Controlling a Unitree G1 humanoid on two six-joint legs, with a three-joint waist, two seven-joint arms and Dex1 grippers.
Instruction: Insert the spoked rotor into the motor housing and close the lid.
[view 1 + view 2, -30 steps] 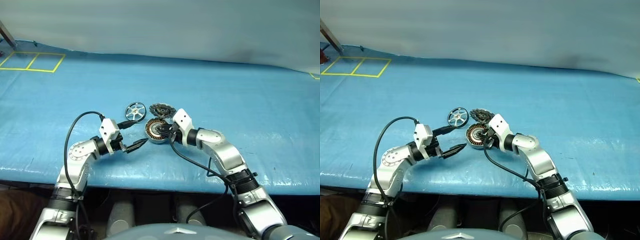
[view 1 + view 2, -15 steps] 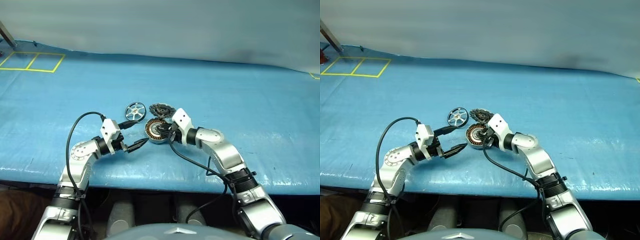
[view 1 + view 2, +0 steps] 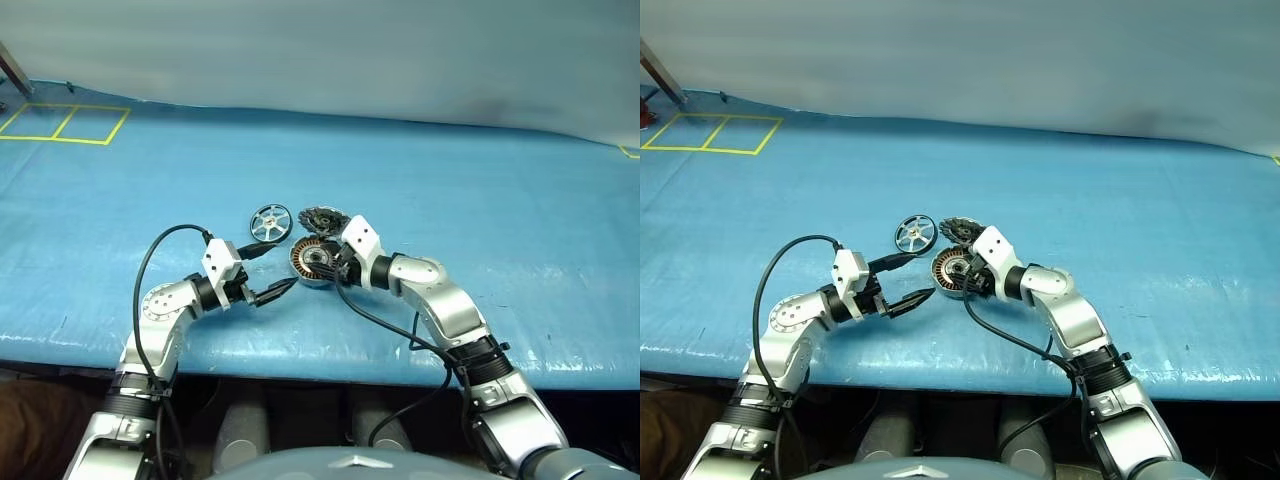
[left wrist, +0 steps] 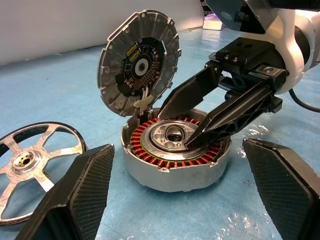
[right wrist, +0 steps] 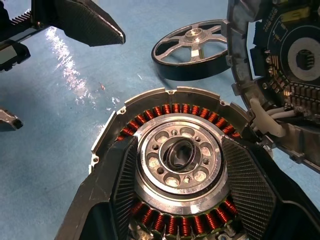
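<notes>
The motor housing [image 4: 175,160] stands on the blue table, its copper windings ringing a silver hub. Behind it the lid [image 4: 139,62] tilts up on edge, its dark inner face showing, joined to the housing by white wires. The spoked rotor [image 4: 30,160] lies flat to the housing's left. My right gripper [image 4: 175,127] is open, its fingers [image 5: 250,190] reaching over the windings on either side of the hub with nothing between them. My left gripper [image 3: 280,263] is wide open and empty, just left of the housing [image 3: 313,260] and pointing at it.
Blue sheeting covers the table [image 3: 500,200]. Yellow tape squares [image 3: 65,123] mark its far left corner. The table's front edge [image 3: 300,352] runs close below both arms. A black cable [image 3: 150,270] loops off the left wrist.
</notes>
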